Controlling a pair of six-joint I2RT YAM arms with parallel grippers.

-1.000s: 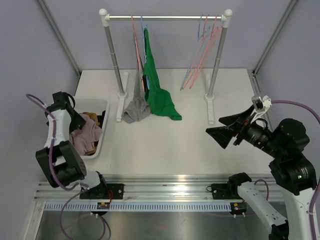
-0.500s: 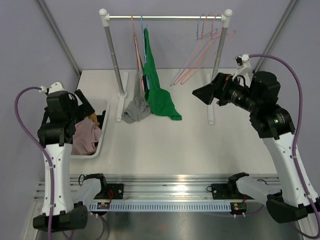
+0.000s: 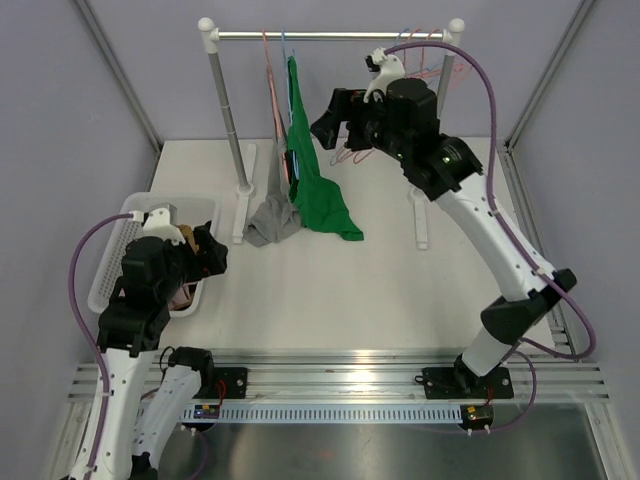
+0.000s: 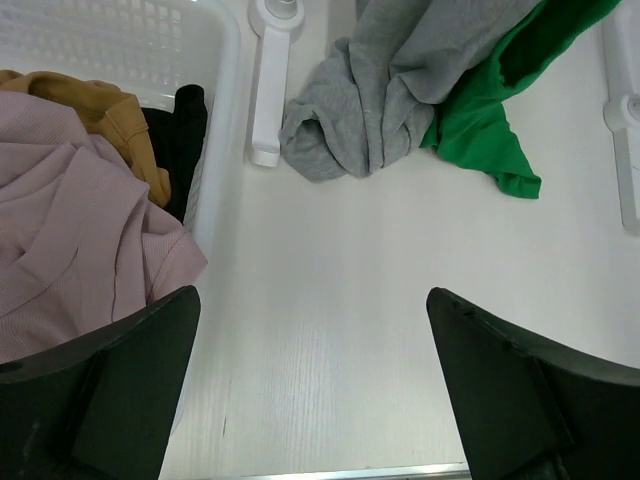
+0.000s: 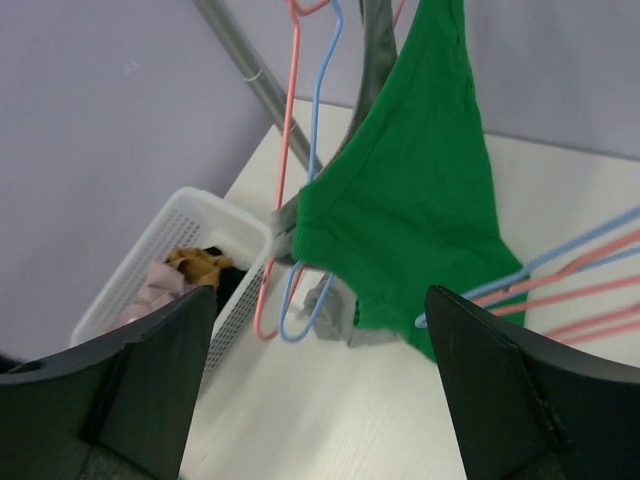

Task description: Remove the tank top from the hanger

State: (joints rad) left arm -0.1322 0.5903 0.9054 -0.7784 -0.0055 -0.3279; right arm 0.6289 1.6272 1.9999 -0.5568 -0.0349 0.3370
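On the left, my left gripper (image 3: 205, 250) is hovering high over the right edge of the white basket (image 3: 112, 260) with its jaws spread wide and nothing between them. The basket is holding a pink garment (image 4: 70, 220). Moving right, a grey garment (image 3: 270, 215) is hanging from the rail (image 3: 330, 36) and bunching on the table. Touching it on the right is the green tank top (image 3: 310, 170). It is hanging by a narrow strap near the rail, with its hem trailing onto the table.

I am judging it to be light, limp and stretchy. It is going to sag and fold wherever I pinch it, and the strap may snag on the wire. A pink hanger (image 5: 285, 150) and a blue hanger (image 5: 320, 150) are dangling right beside it, and I cannot tell which one is carrying it. I am thinking the best hold is high up, on the strap or the shoulder edge near the hook.

My right gripper (image 3: 335, 120) is hanging just right of the top, jaws apart and empty, facing the fabric. Further right, spare hangers (image 3: 420, 65) are crowding the rail's end.
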